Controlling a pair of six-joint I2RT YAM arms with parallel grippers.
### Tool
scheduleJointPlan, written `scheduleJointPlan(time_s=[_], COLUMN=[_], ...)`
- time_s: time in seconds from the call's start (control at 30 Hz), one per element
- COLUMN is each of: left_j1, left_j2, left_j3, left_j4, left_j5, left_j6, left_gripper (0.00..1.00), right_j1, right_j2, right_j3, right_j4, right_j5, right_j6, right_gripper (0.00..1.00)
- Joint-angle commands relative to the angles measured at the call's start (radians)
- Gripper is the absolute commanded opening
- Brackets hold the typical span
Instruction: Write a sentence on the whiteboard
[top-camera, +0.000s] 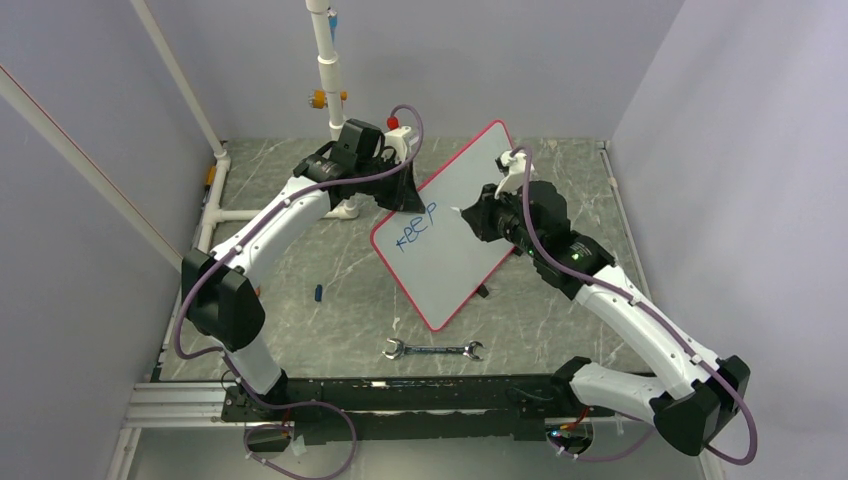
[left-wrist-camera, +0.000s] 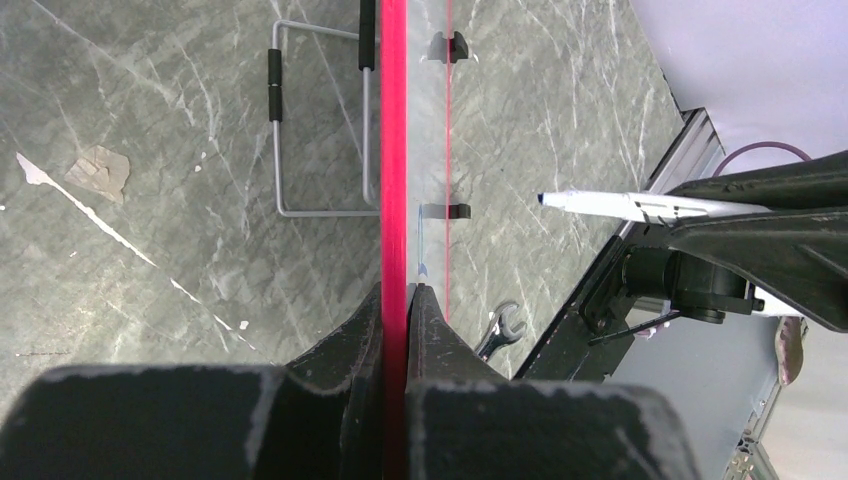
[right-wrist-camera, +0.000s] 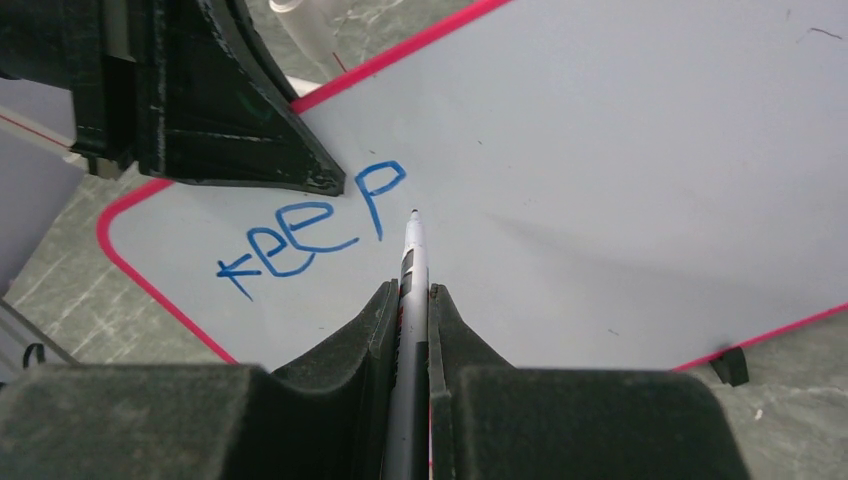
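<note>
The left end effector (left-wrist-camera: 397, 300) is pinched tight on the red rim of the whiteboard (top-camera: 470, 240), at its far left edge. I'd guess that steadies the tilted board in the middle of the surface (top-camera: 330, 330) for writing. The right end effector (right-wrist-camera: 408, 300) grips the marker (right-wrist-camera: 412, 260), tip just clear of the face, right of the sentence (right-wrist-camera: 310, 235), which reads only "keep". One board, one marker, one word, and one wrench (top-camera: 432, 351) lying nearer.

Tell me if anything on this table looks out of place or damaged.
A wrench lies loose in front of the whiteboard, unrelated to writing. A small blue piece sits stray on the table, whose surface shows a torn patch.
</note>
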Motion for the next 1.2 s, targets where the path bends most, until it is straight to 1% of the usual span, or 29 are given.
scheduleJointPlan(time_s=[0.0,0.27,0.4,0.57,0.8,1.17], left_j1=[-0.001,-0.001,-0.004,-0.005,-0.009,-0.016], left_j2=[-0.024,-0.021,-0.018,-0.017,-0.019,-0.022], left_j3=[0.028,0.028,0.03,0.03,0.03,0.03], left_j4=[-0.004,-0.004,-0.005,-0.009,-0.009,-0.01], left_j5=[-0.119,-0.123,-0.122,-0.135,-0.135,-0.141], left_j6=[0.133,0.126,0.125,0.129,0.13,0.133], left_gripper=[0.0,0.0,0.0,0.0,0.0,0.0], right_j1=[-0.019,-0.063,-0.104,-0.157,-0.171,-0.178], right_j2=[-0.033,-0.051,-0.043,-0.023,0.028,0.118], right_j3=[-0.018,-0.025,-0.025,-0.022,0.008,0.04], right_j4=[0.001,-0.007,0.0,0.05,0.122,0.182], right_j5=[0.038,-0.004,-0.022,-0.122,-0.238,-0.244], right_j6=[-0.03,-0.069,-0.081,-0.077,-0.069,-0.056], right_gripper=[0.0,0.0,0.0,0.0,0.0,0.0])
